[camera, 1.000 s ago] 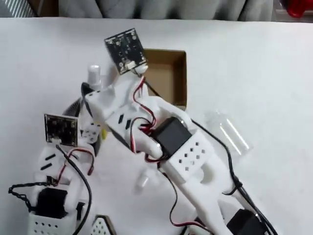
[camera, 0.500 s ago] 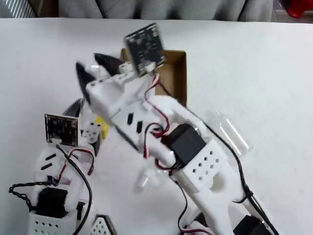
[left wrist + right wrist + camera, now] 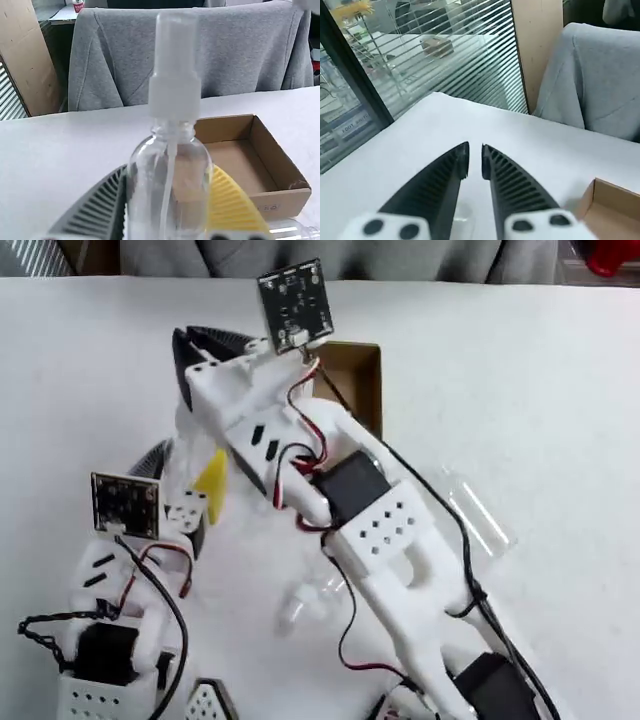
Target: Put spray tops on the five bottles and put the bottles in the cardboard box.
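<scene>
White tabletop [image 3: 560, 390], grey-draped chair [image 3: 200, 60] behind | left gripper [image 3: 167, 200]: grey and yellow fingers clamped on upright clear plastic bottle [image 3: 167, 170], white spray top [image 3: 175, 75] on its neck | right gripper [image 3: 474, 156]: black jaws parted by a narrow slit, holding nothing, near brown cardboard box [image 3: 355, 380] | second clear bottle [image 3: 470, 505]: lying on tabletop, apart from box.

place: office-like workroom | window side: slatted blinds [image 3: 470, 55] over glass in a dark frame, a cluttered desk [image 3: 437, 45] beyond | seating: grey upholstered chair back [image 3: 200, 55] at the far edge of the white table [image 3: 520, 370] | corner: tall cardboard sheet [image 3: 20, 55] standing upright
</scene>
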`<state>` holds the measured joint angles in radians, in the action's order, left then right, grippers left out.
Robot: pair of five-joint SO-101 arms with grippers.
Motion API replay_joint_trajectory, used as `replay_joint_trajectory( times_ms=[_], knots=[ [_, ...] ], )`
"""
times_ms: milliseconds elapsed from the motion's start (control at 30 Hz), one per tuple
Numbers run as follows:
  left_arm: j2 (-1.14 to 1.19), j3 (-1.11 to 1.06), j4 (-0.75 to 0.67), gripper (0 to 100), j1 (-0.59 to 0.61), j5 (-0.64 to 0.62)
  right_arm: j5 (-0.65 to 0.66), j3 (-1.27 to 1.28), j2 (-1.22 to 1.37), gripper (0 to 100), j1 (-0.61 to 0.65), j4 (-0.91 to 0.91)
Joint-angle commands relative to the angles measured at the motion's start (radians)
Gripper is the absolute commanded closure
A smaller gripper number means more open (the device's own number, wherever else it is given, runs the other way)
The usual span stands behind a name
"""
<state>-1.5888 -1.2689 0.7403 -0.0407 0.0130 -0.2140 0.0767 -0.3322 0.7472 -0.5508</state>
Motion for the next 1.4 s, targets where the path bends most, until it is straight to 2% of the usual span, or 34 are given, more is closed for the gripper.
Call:
replay_joint_trajectory(
  times_ms=[0, 233, 400, 667, 1000, 1233, 1367],
  knots=[
    [-0.001, 0.041, -0.032, 98, 0.007, 0.002, 0.012, -0.015, -0.013, 98.4, 0.025, -0.053],
    [-0.001, 0.041, -0.032, 98, 0.008, 0.002, 0.018, -0.066, -0.031, 98.4, 0.091, -0.216],
    [-0.001, 0.041, -0.032, 98, 0.008, 0.002, 0.014, -0.068, -0.041, 98.4, 0.088, -0.176],
    [-0.001, 0.041, -0.032, 98, 0.008, 0.002, 0.014, -0.068, -0.042, 98.3, -0.015, -0.012],
    [0.004, 0.038, -0.061, 98, 0.008, 0.002, 0.021, -0.089, -0.145, 98.4, -0.031, -0.097],
    [0.007, 0.037, -0.114, 98, 0.008, -0.043, 0.023, -0.086, -0.205, 98.4, -0.151, -0.303],
    [0.007, 0.041, -0.155, 98, 0.008, -0.054, 0.025, -0.084, -0.203, 98.4, -0.236, -0.515]
  ],
)
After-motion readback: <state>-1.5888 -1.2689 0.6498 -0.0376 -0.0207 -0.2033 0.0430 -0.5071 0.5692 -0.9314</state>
